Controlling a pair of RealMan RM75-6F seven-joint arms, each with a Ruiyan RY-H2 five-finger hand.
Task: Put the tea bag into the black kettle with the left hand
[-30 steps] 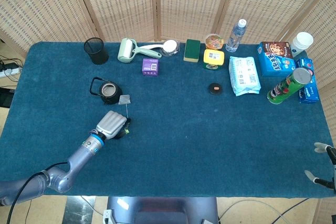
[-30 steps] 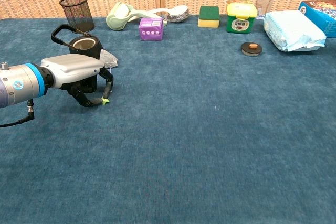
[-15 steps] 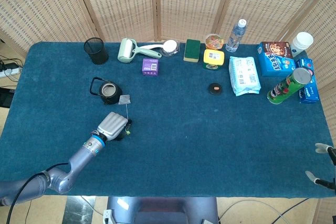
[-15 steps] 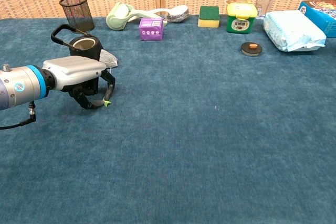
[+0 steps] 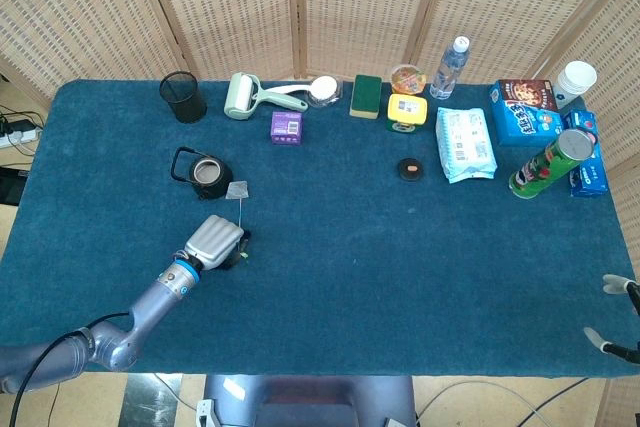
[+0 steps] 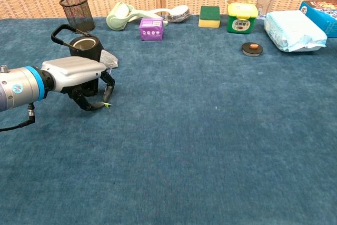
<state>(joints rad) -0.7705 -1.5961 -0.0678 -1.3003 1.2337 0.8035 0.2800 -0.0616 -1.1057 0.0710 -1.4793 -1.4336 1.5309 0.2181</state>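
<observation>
The black kettle (image 5: 207,173) stands open-topped at the table's left, also in the chest view (image 6: 84,46). The tea bag (image 5: 237,190) lies against its right side, a pale pouch (image 6: 108,58) on the cloth. Its thin string runs toward me to a small green tag (image 6: 107,104). My left hand (image 6: 79,75) sits palm down just in front of the kettle, fingers curled to the cloth, pinching the string at the tag. In the head view the left hand (image 5: 215,240) covers most of the tag. Only spread fingertips of my right hand (image 5: 612,312) show at the bottom right edge.
A black mesh cup (image 5: 183,96), lint roller (image 5: 243,96) and purple box (image 5: 286,127) stand behind the kettle. Sponge (image 5: 366,95), yellow tin (image 5: 407,112), wipes pack (image 5: 465,144), boxes and a crisp can (image 5: 549,164) fill the back right. A small black lid (image 5: 410,168) lies mid-table.
My left hand has shifted only slightly, and the green tag at its fingertips has moved a little toward me. The tea bag and kettle have not moved.
</observation>
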